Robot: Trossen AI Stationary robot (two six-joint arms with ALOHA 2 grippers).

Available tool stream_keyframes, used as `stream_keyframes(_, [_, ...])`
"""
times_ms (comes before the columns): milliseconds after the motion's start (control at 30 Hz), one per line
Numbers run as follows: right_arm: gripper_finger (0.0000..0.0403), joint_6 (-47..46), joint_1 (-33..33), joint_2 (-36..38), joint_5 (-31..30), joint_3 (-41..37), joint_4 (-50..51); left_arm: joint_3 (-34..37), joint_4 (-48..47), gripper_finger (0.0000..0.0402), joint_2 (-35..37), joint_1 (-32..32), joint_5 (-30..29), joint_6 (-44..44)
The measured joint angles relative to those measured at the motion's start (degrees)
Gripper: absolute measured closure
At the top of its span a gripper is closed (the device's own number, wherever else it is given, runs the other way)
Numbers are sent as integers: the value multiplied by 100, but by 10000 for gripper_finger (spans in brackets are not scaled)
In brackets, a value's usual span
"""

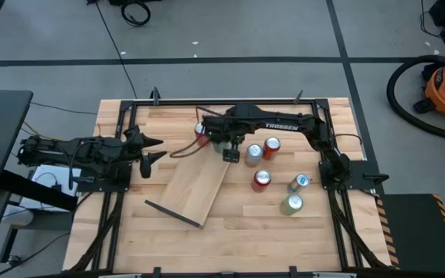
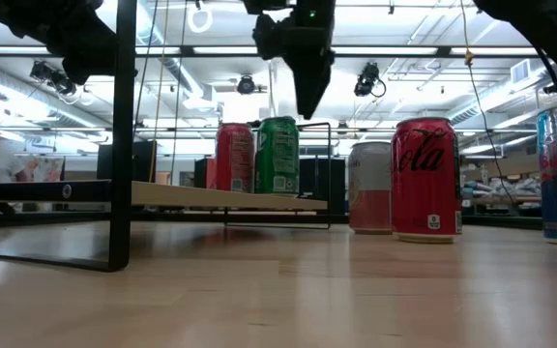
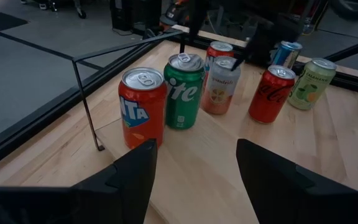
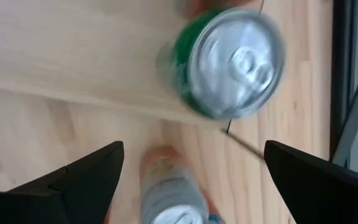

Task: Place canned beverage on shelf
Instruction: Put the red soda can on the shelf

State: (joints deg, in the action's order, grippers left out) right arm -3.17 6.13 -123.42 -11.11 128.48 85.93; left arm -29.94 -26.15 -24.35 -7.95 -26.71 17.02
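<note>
The shelf is a light-wood plank lying slantwise on the table, with a wire bracket at its far end. An orange can and a green can stand upright side by side on that far end. My right gripper is open and hangs just above the green can, its fingers pointing down; in the low view it is above the can. My left gripper is open and empty, near the shelf's left side.
Several more cans stand on the table right of the shelf: a pale can, a red cola can, another red can, a blue can and a lime can. A black frame borders the table.
</note>
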Motion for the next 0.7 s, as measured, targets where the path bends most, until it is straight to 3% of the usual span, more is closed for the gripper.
stream_keyframes(233, [4, -144, -338, -1, -151, -21, 261, -1, -27, 170, 2, -1, -1, 23])
stream_keyframes(500, [4, -459, -247, -1, -287, -31, 322, 1, -128, 170, 0, -1, 131, 148])
stream_keyframes(700, [5, -667, -360, 276, -529, -593, 317, 1, -411, 170, 0, -4, 149, 376])
